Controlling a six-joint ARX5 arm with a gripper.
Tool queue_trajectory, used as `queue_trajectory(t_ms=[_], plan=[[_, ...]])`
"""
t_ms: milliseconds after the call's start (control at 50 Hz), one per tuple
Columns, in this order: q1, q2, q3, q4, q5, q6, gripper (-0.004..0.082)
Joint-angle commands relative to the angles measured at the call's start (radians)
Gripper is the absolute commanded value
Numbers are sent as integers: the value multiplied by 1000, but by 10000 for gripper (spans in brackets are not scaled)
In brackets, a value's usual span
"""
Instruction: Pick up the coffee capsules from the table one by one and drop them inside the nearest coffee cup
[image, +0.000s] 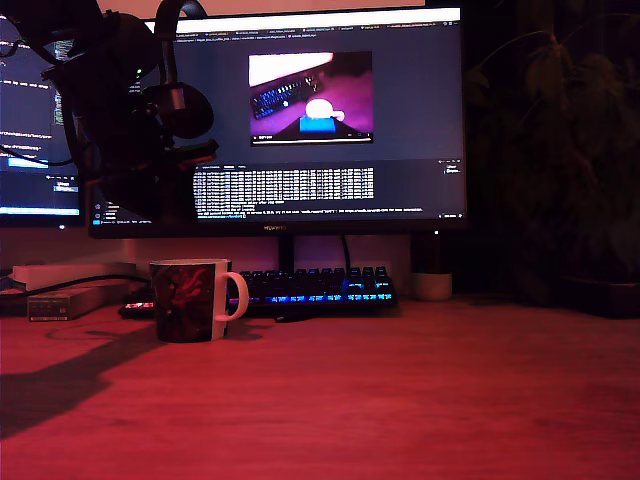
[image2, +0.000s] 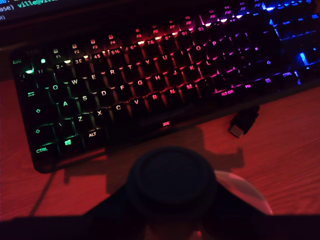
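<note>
The coffee cup (image: 188, 300) stands on the table (image: 400, 400) at the exterior view's left, dark with a red swirl, its white handle pointing to that view's right. My gripper (image: 165, 150) hangs high above it as a dark mass in front of the monitor, and its fingers cannot be made out. In the wrist view the gripper (image2: 170, 225) is a black shape along the lower edge, with a dark round object (image2: 172, 182) just ahead of it and a pale curved surface (image2: 245, 192) beside that. I cannot tell whether the round object is a capsule. No coffee capsules show on the table.
A backlit keyboard (image: 310, 288) (image2: 150, 80) lies behind the cup, with a loose USB plug (image2: 244, 122) beside it. A large monitor (image: 300, 120) stands at the back. A small pale pot (image: 432, 286) and a plant (image: 560, 150) are at the exterior view's right, boxes (image: 65, 295) at its left.
</note>
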Motion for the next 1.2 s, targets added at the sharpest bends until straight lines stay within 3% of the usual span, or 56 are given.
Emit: queue_trajectory(t_ms=[0,660,1180], plan=[[-3,-8,-19,0,5,-5,160],[-7,-39,-19,-23,21,14,160],[-69,-63,-28,-68,20,14,161]])
